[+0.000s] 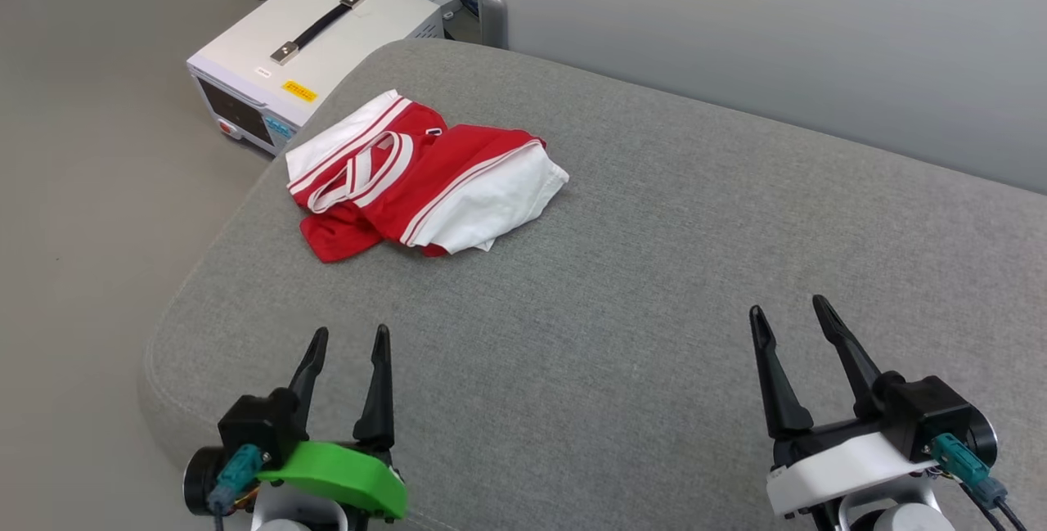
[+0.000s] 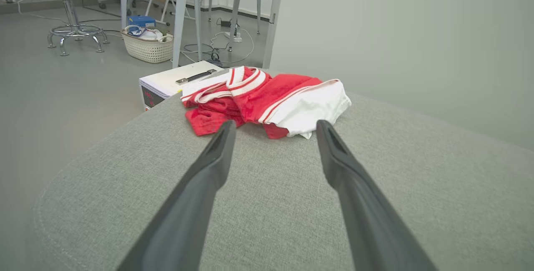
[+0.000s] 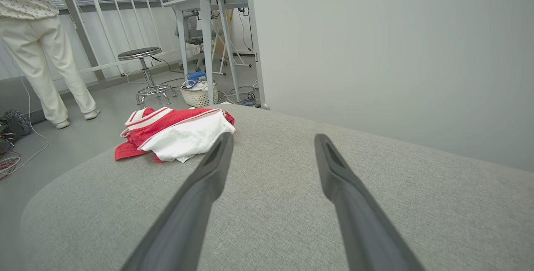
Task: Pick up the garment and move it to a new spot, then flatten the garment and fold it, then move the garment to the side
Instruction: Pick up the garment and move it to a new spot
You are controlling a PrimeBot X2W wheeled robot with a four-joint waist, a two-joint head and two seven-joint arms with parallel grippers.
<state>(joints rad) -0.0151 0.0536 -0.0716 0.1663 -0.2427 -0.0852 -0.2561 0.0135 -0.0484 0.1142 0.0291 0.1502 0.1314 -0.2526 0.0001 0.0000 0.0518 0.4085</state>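
Both jaws stand wide and empty: your left gripper [image 1: 351, 331] and right gripper [image 1: 787, 304] hover at the near edge, well apart from the garment [image 1: 425, 179], crumpled at the far left of the cushion [image 1: 654, 269]. Expect soft, light, floppy cloth; pinch a raised fold.

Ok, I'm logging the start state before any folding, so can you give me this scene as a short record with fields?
surface: grey cushion
garment: red and white shirt, crumpled in a heap near the cushion's far left corner
left arm: left gripper open, fingers empty, apart from the shirt
right arm: right gripper open, fingers empty, farther from the shirt
floor: white box with black handle
background: person standing
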